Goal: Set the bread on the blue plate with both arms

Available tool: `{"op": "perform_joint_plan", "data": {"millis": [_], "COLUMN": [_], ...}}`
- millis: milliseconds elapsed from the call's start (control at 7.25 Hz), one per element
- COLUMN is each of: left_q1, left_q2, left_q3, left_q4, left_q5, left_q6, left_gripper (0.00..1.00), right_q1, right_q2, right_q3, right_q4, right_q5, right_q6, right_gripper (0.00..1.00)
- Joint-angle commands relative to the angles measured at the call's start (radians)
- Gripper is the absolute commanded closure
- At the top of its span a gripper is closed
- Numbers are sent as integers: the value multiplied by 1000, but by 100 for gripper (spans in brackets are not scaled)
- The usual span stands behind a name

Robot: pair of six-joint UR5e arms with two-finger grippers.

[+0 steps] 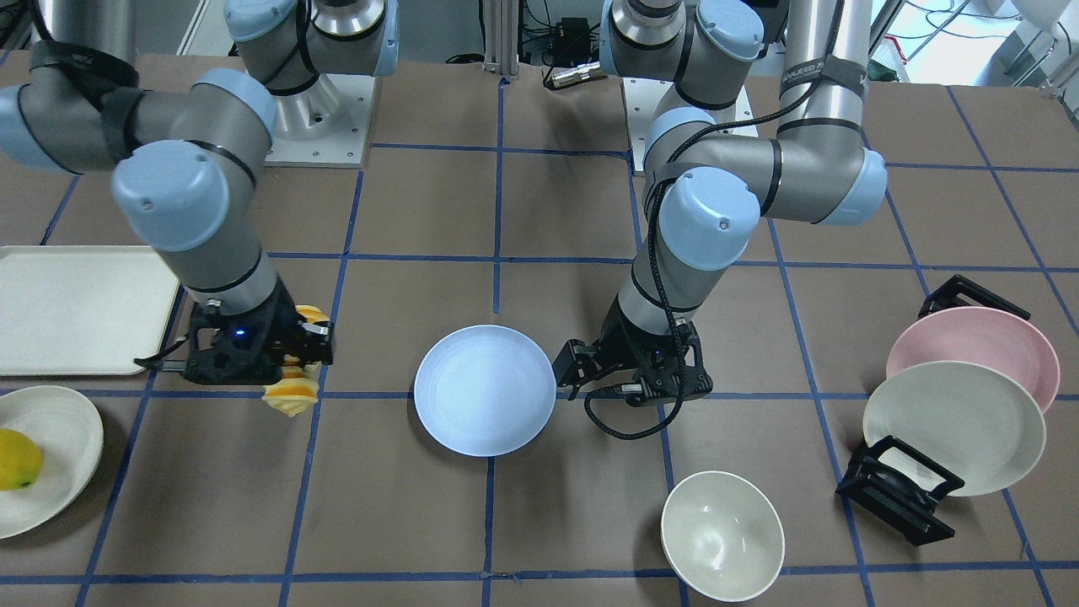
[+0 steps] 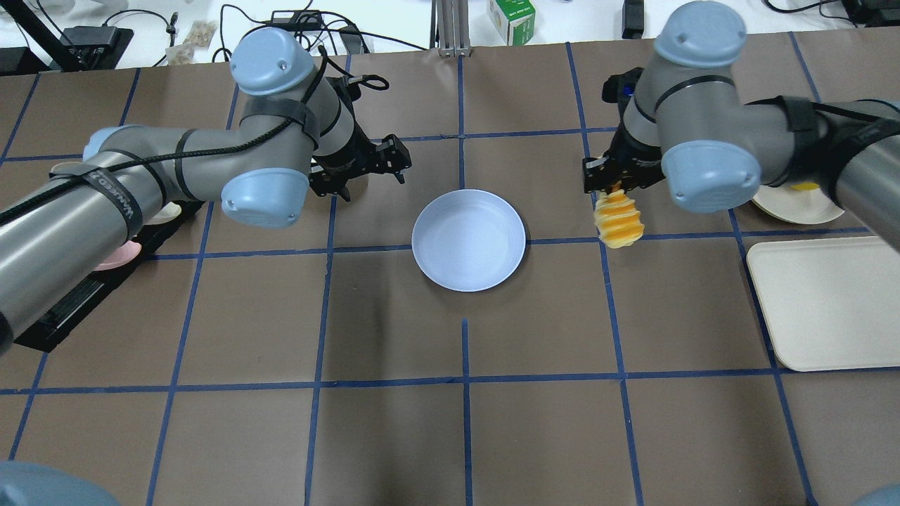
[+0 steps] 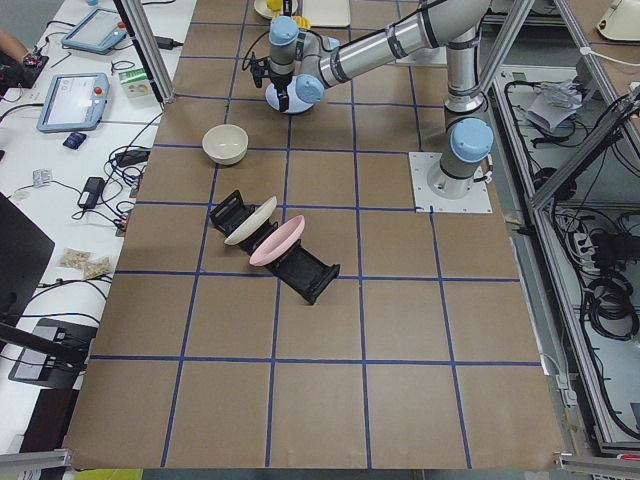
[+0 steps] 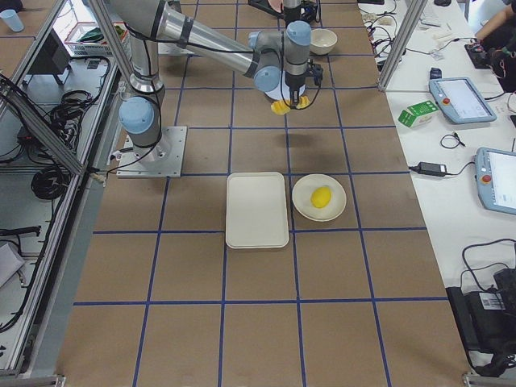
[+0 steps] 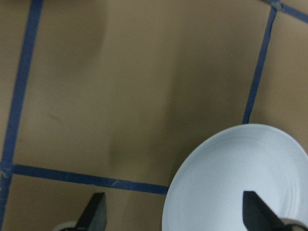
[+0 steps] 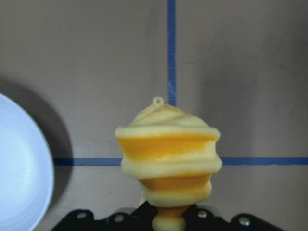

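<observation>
The bread (image 1: pixel 292 393), a ridged orange-yellow loaf with pale stripes, hangs from my right gripper (image 1: pixel 305 350), which is shut on its upper end. It is held above the table, apart from the plate; it also shows in the overhead view (image 2: pixel 619 221) and the right wrist view (image 6: pixel 166 163). The pale blue plate (image 1: pixel 485 389) lies empty at the table's middle (image 2: pixel 469 240). My left gripper (image 1: pixel 566 371) is open and empty just beside the plate's rim. In the left wrist view its fingertips (image 5: pixel 96 211) are spread over the plate's edge (image 5: pixel 231 183).
A cream tray (image 1: pixel 76 308) and a cream plate (image 1: pixel 59 459) with a yellow lemon (image 1: pixel 17 459) lie on my right side. A cream bowl (image 1: pixel 721 535) stands near the operators' edge. A pink plate (image 1: pixel 978 341) and a cream plate (image 1: pixel 952 426) lean in a black rack on my left side.
</observation>
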Motion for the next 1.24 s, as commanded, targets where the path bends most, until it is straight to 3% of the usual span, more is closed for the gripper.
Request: {"op": "perform_joint_plan", "data": {"millis": [0, 276, 552, 690, 966, 1103], "left_q1": [67, 132, 123, 120, 122, 134], "left_q2": [62, 142, 208, 224, 259, 270], "left_q3": [141, 193, 186, 181, 173, 173], "left_q4": [-277, -477, -551, -560, -596, -608], "left_q5": [138, 143, 106, 63, 61, 72], "left_q6": [183, 270, 265, 264, 276, 276], "left_gripper": [0, 0, 0, 0, 0, 0], "right_q1": [155, 200, 202, 208, 206, 208], "right_q2": [37, 106, 138, 144, 184, 184], "right_q3": [3, 2, 0, 2, 3, 10], "right_q4": [-45, -89, -131, -164, -277, -280], "right_q5": [33, 97, 114, 172, 177, 174], "right_q6": [199, 305, 339, 387, 384, 383], "right_gripper": [90, 87, 84, 82, 56, 24]}}
